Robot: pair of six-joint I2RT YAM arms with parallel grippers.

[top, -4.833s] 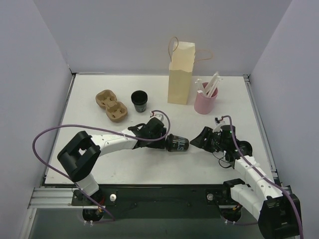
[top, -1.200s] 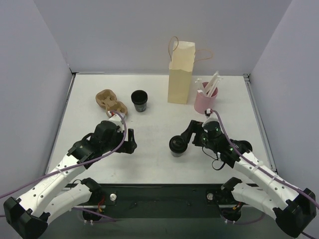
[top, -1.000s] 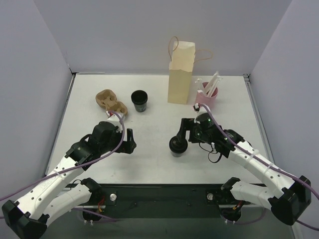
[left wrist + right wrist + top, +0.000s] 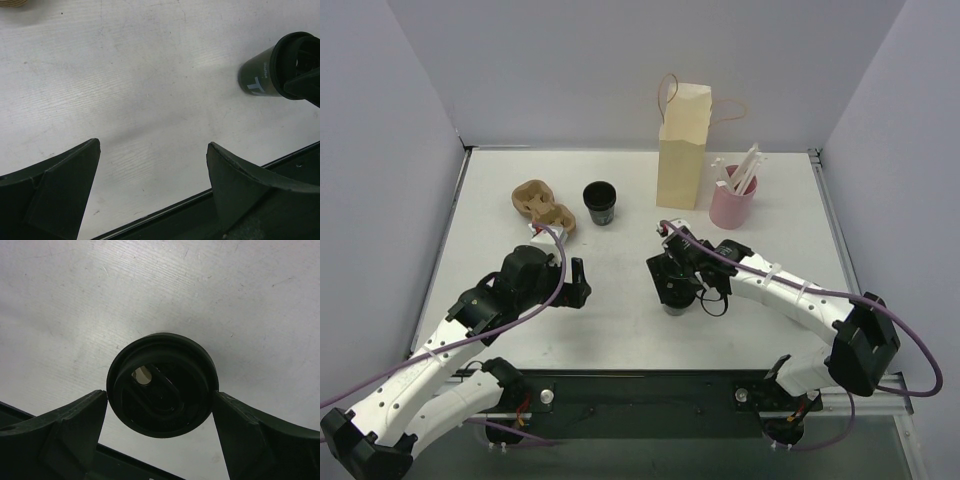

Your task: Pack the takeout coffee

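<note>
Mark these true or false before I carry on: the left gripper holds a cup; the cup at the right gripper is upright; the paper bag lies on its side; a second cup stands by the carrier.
1. The left gripper holds a cup. False: it is open and empty above the table.
2. The lidded cup between the right gripper's fingers stands upright. True.
3. The paper bag lies on its side. False: it stands upright at the back.
4. A second cup stands beside the cardboard carrier. True, with a gap between them.
</note>
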